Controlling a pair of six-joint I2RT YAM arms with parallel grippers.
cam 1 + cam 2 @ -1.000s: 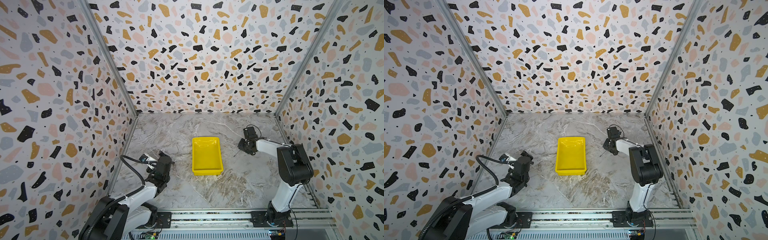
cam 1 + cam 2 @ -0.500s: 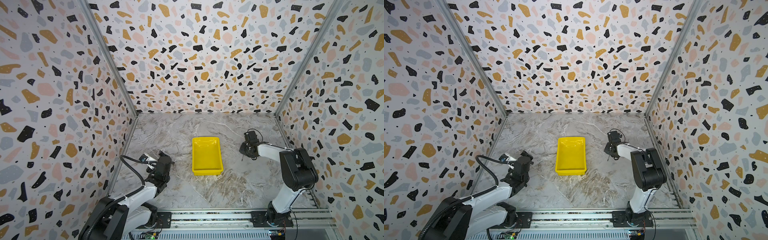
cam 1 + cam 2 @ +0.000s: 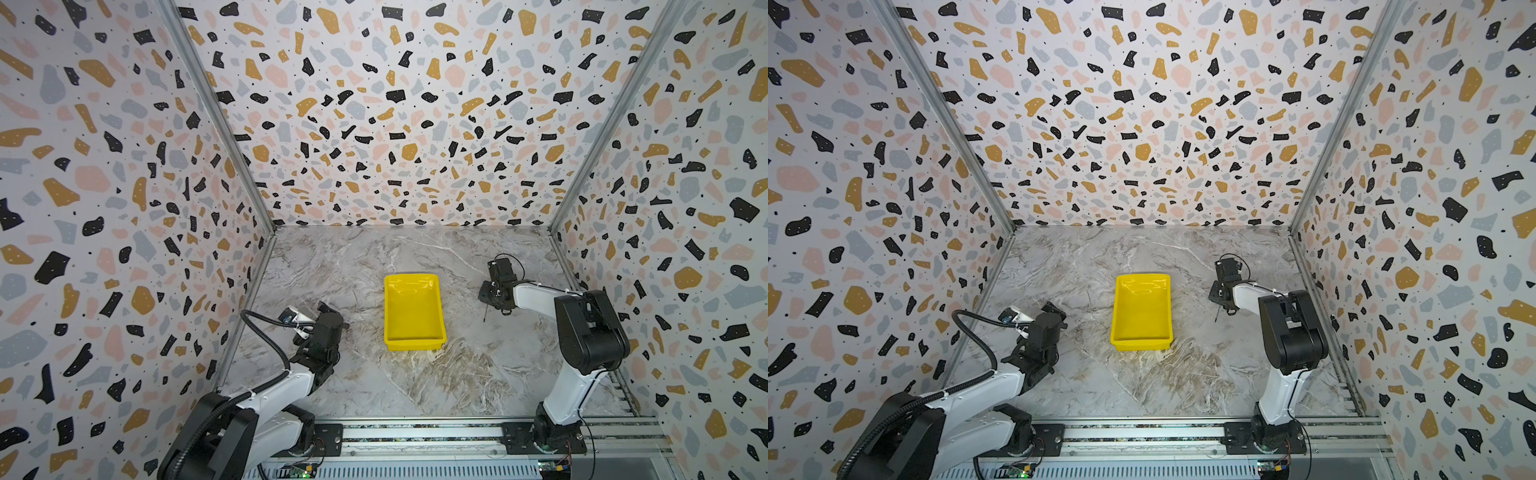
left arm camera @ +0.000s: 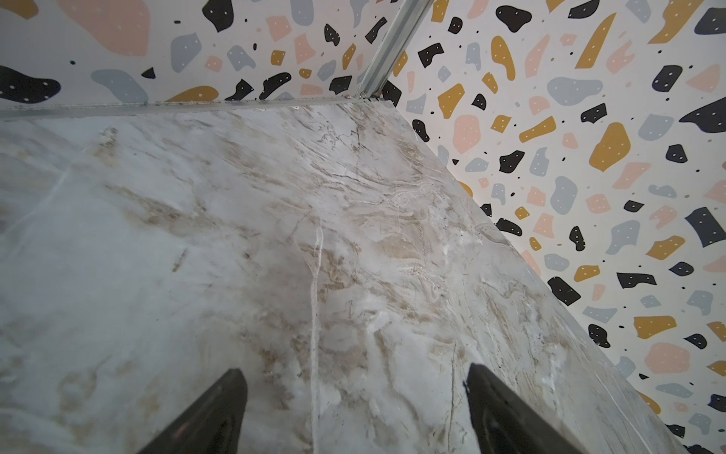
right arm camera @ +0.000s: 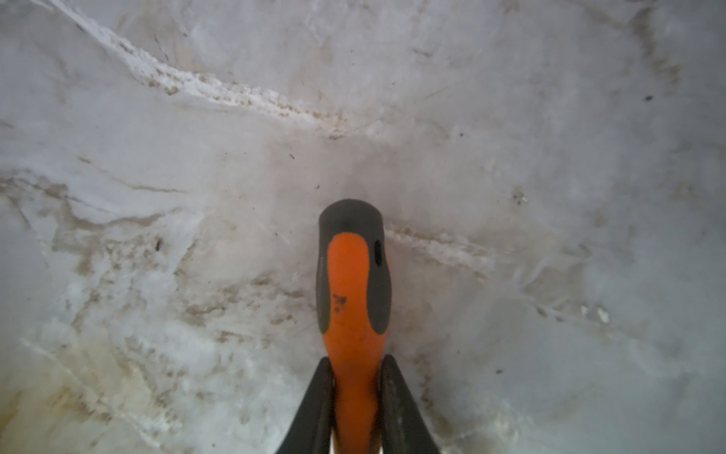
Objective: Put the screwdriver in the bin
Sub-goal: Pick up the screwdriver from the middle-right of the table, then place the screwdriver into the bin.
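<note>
My right gripper [image 5: 356, 363] is shut on the orange neck of the screwdriver [image 5: 353, 283], whose grey-black cap end points away from the jaws over the marble floor. In both top views the right gripper [image 3: 493, 296] [image 3: 1222, 296] sits to the right of the bin, and the screwdriver's thin dark shaft [image 3: 485, 313] [image 3: 1217, 314] sticks out below it toward the front. The yellow bin [image 3: 415, 344] [image 3: 1141, 344] stands in the middle of the floor with nothing in it. My left gripper [image 4: 353, 377] [image 3: 327, 312] is open near the left wall, holding nothing.
Terrazzo-patterned walls [image 3: 395, 124] close in the marble floor [image 3: 457, 374] on three sides. A metal rail [image 3: 415, 432] carrying both arm bases runs along the front. A wall corner post [image 4: 387, 43] stands ahead of the left gripper.
The right gripper still holds the screwdriver and has barely moved. The left arm and the bin have not moved.
</note>
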